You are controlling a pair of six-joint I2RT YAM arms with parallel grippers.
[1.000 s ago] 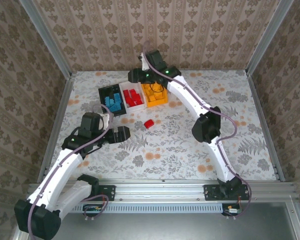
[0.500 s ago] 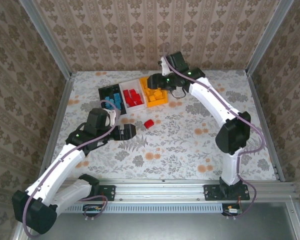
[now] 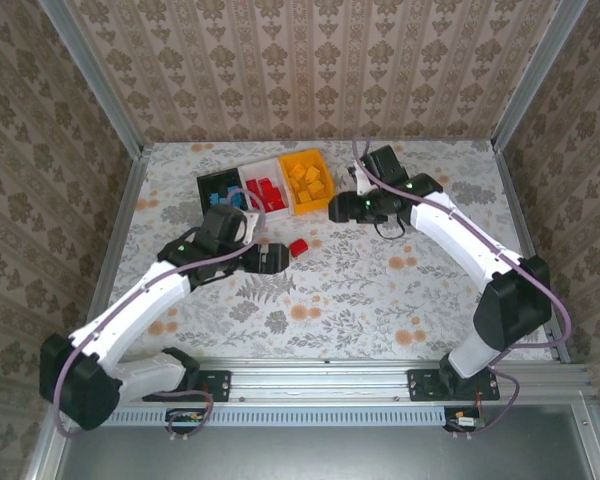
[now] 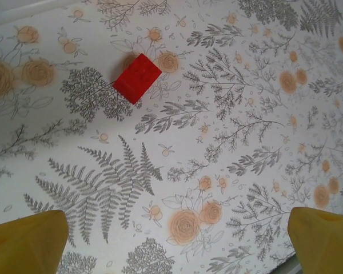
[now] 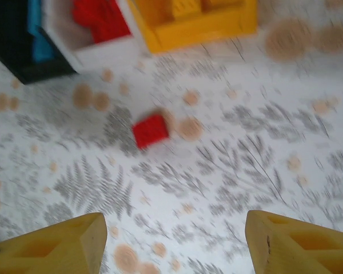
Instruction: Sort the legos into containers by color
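Flowered bench [image 3: 380,290], wallpapered walls [image 3: 310,70]. Three joined bins: the black bin [image 5: 23,63] holds blue bricks [image 5: 40,34], the white bin [image 5: 103,54] red bricks [image 5: 100,17], the orange bin [image 5: 206,28] yellow bricks [image 5: 188,5]. One loose red brick [image 3: 298,247] lies on the bench near the white bin. Left tool [image 4: 177,240] and right tool [image 5: 174,240]: both released, empty.

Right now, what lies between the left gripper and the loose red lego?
Nothing: the left wrist view shows bare flowered table from the open left gripper up to the red lego.
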